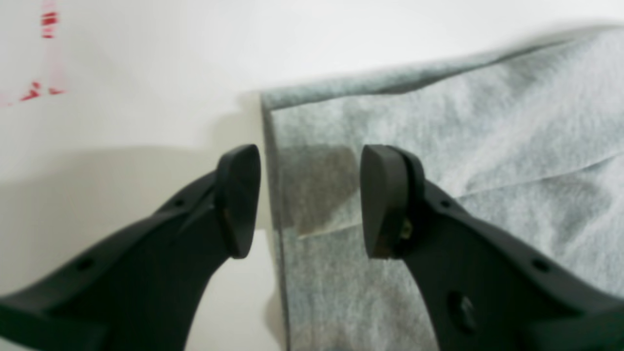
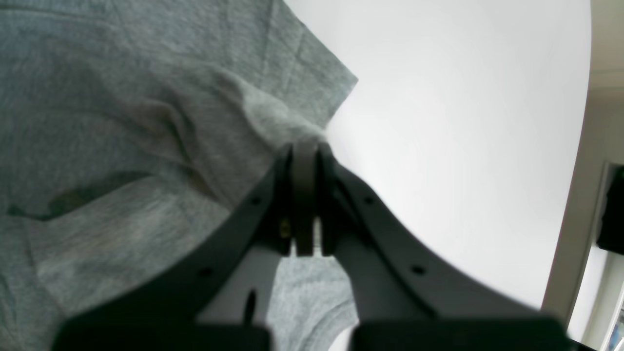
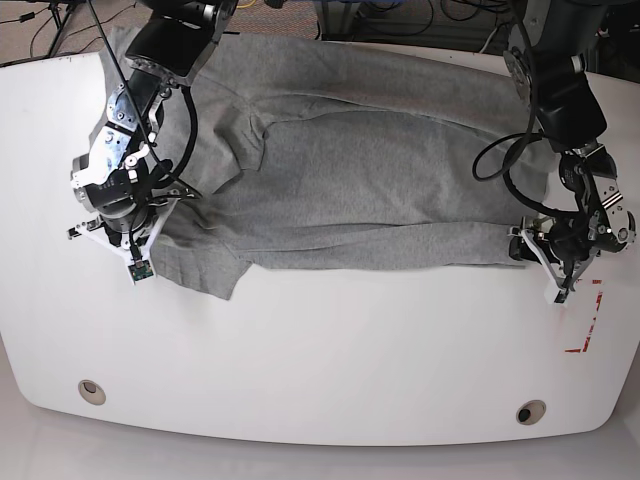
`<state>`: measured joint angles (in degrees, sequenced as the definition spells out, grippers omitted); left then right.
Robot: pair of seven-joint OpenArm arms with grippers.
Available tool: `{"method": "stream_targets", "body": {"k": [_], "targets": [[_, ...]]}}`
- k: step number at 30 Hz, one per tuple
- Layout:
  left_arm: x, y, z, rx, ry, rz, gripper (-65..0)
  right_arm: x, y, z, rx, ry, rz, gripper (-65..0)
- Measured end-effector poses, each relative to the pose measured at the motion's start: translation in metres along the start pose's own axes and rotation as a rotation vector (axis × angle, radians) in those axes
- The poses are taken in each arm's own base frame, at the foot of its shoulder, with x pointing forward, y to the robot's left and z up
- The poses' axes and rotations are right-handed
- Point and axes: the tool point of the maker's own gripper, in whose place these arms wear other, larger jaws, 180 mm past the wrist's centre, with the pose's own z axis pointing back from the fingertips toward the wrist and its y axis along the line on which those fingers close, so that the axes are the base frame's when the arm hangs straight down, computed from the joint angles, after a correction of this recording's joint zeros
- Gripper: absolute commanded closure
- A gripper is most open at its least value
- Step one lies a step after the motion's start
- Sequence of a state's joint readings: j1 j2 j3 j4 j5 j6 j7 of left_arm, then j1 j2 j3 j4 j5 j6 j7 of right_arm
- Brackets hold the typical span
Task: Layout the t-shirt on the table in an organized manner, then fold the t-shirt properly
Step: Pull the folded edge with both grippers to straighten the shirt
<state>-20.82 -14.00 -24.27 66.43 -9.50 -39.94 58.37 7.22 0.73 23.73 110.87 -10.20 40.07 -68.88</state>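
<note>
Black left fingers gape over the light heather-grey cotton t-shirt's corner; right fingers pinch its sleeve; best tug gently outward, flattening cloth against the white surface.

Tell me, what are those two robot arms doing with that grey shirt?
They are laying out a grey t-shirt on a white table so it can be folded. The right gripper is shut on a bunch of cloth near a sleeve. The left gripper is open, its fingers on either side of the shirt's edge near a corner, holding nothing. The shirt lies spread out but has some wrinkles.
</note>
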Motion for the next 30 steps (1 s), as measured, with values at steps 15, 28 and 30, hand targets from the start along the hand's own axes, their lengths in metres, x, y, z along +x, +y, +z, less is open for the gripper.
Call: {"method": "stream_targets", "body": {"k": [15,28,30], "targets": [[0.005,-0.016,-0.009,-0.024,-0.007,-0.06,-31.8,-0.001,-0.001,0.0,-0.002,0.002,-0.002,-0.8],[-0.01,-0.023,-0.016,-0.024,0.016,-0.055,-31.8,-0.002,-0.002,0.0,-0.004,0.004,-0.004,-0.8],[-0.011,-0.022,-0.016,-0.023,0.014,-0.055,-31.5,-0.002,-0.002,0.0,-0.003,0.003,-0.004,-0.8]]}}
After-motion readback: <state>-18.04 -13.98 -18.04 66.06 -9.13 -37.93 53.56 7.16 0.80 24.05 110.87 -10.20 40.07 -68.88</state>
